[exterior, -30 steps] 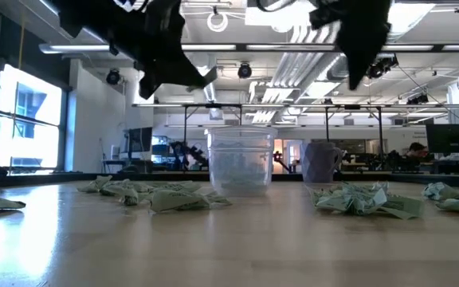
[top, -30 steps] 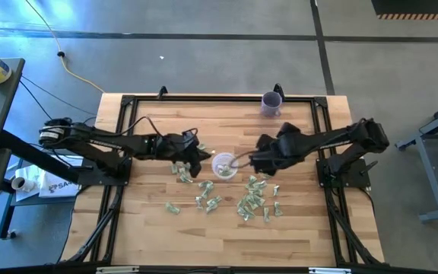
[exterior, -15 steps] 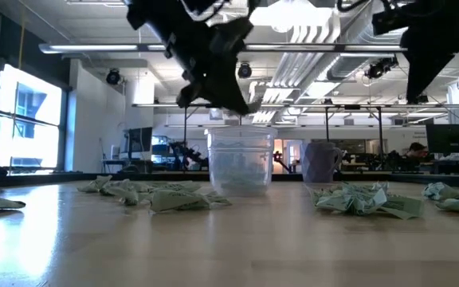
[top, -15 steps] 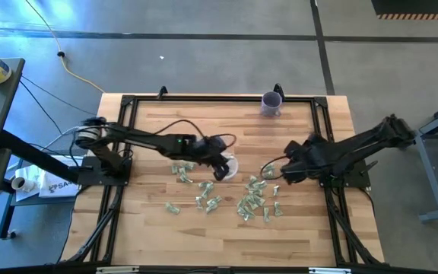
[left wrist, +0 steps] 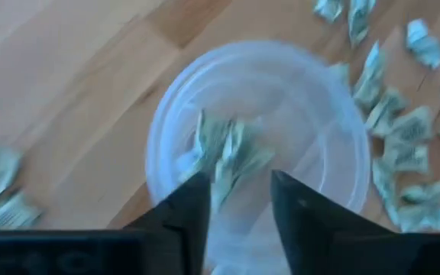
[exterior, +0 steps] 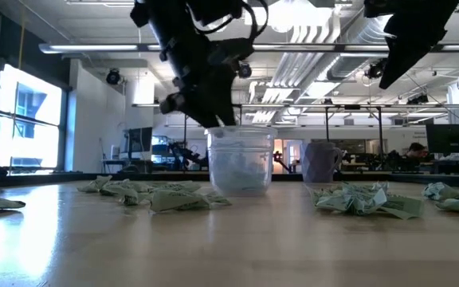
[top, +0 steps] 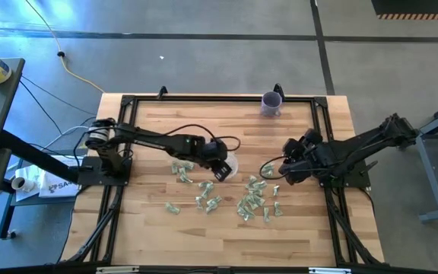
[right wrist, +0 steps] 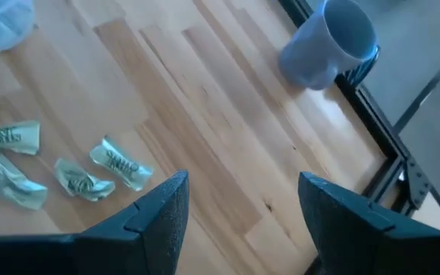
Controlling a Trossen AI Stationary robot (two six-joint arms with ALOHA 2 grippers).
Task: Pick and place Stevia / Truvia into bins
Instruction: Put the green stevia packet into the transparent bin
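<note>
Inside cup, sachets, only left-wrist view

We see the left arm stretched across the table toward its middle, its left end effector pointing down with fingers parted and nothing between them. The right arm sits folded back on the right side, its right end effector raised, fingers spread wide and empty
</note>
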